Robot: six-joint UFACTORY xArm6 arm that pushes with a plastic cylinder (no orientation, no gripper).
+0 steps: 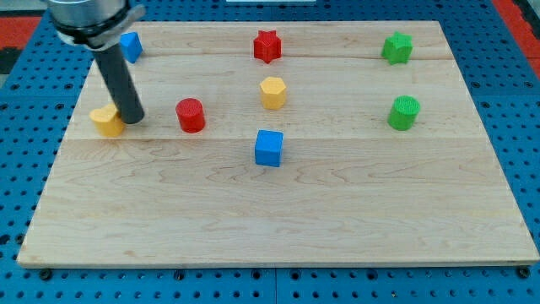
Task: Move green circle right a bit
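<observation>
In the camera view my tip [133,119] – a bare rod, no jaws to spread or pinch – rests just beside the yellow block [106,121] at the view's left, well apart from the green circle [404,112] at the right – so, I judge, it is unpushed.

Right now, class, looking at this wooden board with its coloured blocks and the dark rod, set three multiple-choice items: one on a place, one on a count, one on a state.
1. Where is the round green cylinder block?
A. the view's right
B. the view's left
C. the view's bottom centre

2. How many green blocks are on the wooden board?
A. one
B. two
C. four

3. My tip is
A. pressing the green cylinder
B. beside the yellow block at the view's left
C. on the blue cube

Answers:
1 A, it sits near the right edge.
2 B, the cylinder plus the green star-shaped block.
3 B, the rod ends right beside the yellow block, far from the cylinder.
</observation>
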